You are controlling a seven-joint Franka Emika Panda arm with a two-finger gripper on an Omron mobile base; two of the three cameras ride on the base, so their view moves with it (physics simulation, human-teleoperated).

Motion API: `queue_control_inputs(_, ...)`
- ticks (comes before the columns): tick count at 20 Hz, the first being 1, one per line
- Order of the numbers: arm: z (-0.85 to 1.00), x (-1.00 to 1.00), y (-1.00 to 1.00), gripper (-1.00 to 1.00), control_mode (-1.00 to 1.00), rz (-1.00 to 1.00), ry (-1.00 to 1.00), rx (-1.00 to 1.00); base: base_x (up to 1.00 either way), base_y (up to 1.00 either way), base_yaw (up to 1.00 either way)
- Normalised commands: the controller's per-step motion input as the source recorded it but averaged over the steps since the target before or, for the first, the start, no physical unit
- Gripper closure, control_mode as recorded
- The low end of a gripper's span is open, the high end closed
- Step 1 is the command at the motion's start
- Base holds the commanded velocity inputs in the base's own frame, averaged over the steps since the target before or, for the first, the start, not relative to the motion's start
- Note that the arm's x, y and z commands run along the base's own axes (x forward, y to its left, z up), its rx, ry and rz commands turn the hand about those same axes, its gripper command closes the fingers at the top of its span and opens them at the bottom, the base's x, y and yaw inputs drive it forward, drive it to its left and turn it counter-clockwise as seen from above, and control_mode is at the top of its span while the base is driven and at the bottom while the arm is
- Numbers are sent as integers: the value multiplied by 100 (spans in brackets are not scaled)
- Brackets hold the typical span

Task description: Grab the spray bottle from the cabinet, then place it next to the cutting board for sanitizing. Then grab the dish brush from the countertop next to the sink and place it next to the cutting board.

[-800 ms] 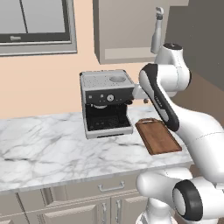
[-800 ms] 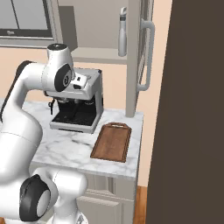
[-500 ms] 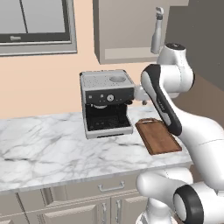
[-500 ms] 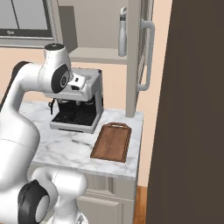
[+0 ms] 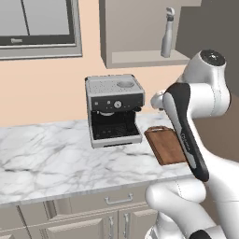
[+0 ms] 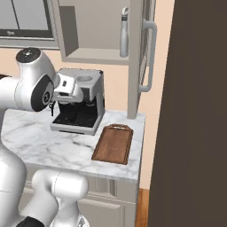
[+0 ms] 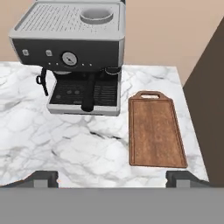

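The spray bottle (image 5: 167, 33) (image 6: 124, 33) stands upright at the right end of the open cabinet (image 5: 135, 58) (image 6: 91, 55) shelf. Below it, the cutting board (image 5: 165, 145) (image 6: 113, 143) (image 7: 155, 131) lies flat on the marble countertop (image 5: 56, 163) (image 7: 65, 148), near its right end. My gripper (image 7: 112, 179) hangs above the counter in front of the coffee machine, open wide with nothing between its fingers. It looks down at the board and stands well below the bottle. The dish brush and the sink are out of view.
A grey coffee machine (image 5: 114, 109) (image 6: 80, 102) (image 7: 74, 52) stands left of the board, under the cabinet. The cabinet door (image 6: 144, 57) hangs open. A tall dark panel (image 6: 195, 111) bounds the counter's right end. A dark-framed window (image 5: 37, 28) is at the left.
The arm's upper joints have swung outward and the hand has shifted slightly in front of the coffee machine. The gripper stays open. Nothing on the counter or shelf has moved.
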Motion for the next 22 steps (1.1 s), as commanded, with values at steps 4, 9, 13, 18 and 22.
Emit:
queue_control_inputs(4,67,-26,-4,-100,-100,0,-25,0,0,0,0)
queue_control_inputs(9,62,-12,-7,-100,-100,0,-27,-1,0,0,0)
queue_control_inputs(13,58,-8,-7,-100,-100,0,-42,-2,0,0,0)
queue_control_inputs(18,53,-2,-9,-100,-100,-2,-47,-3,0,0,0)
queue_control_inputs(22,40,0,-27,-100,-100,-10,-9,0,0,0,0)
